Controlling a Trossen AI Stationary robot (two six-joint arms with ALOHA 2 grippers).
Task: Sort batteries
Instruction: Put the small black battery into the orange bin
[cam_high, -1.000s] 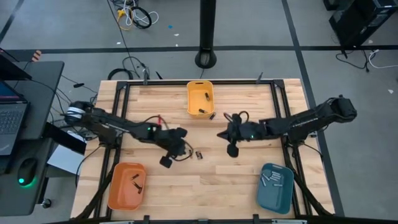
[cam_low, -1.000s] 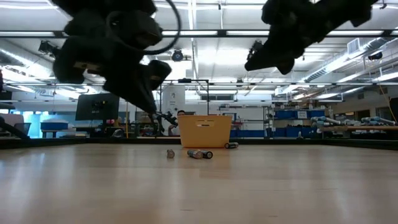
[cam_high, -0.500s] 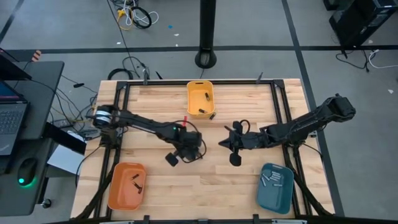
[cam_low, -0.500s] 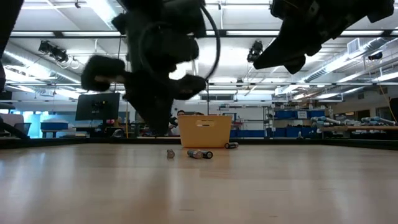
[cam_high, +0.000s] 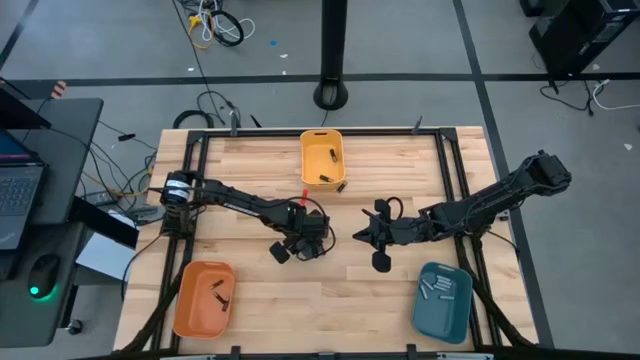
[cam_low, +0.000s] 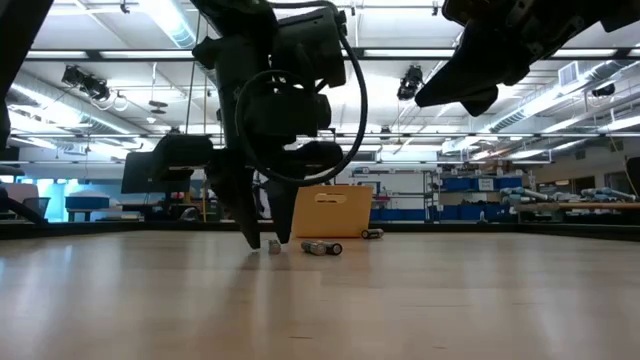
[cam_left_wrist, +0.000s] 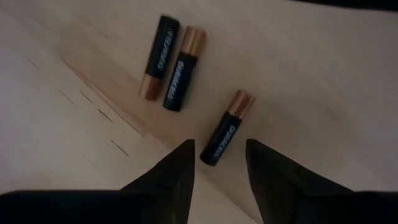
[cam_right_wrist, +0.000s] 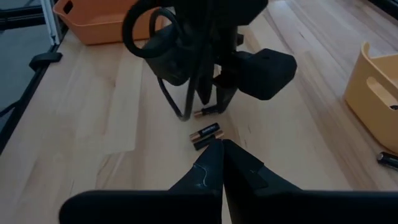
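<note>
Three black-and-copper batteries lie on the wooden table. Two lie side by side (cam_left_wrist: 171, 62), also showing in the low view (cam_low: 321, 247). A single battery (cam_left_wrist: 225, 127) lies apart from them. My left gripper (cam_left_wrist: 219, 149) points steeply down at mid-table (cam_high: 308, 243). It is open, with one finger on each side of the single battery's black end and a gap on both sides. My right gripper (cam_right_wrist: 221, 147) is shut and empty. It hovers above the table to the right of the batteries (cam_high: 358, 236).
A yellow bin (cam_high: 322, 160) holding batteries stands at the far edge, with one loose battery (cam_high: 341, 186) beside it. At the near left is an orange bin (cam_high: 204, 298) and at the near right a blue bin (cam_high: 443, 298), each with batteries inside. Bare wood lies between them.
My left gripper has swung toward the table's right and near edges and tipped to point down. It has sunk to the table and opened, and now stands astride the single battery. My right gripper has drifted a little toward the near edge, still shut.
</note>
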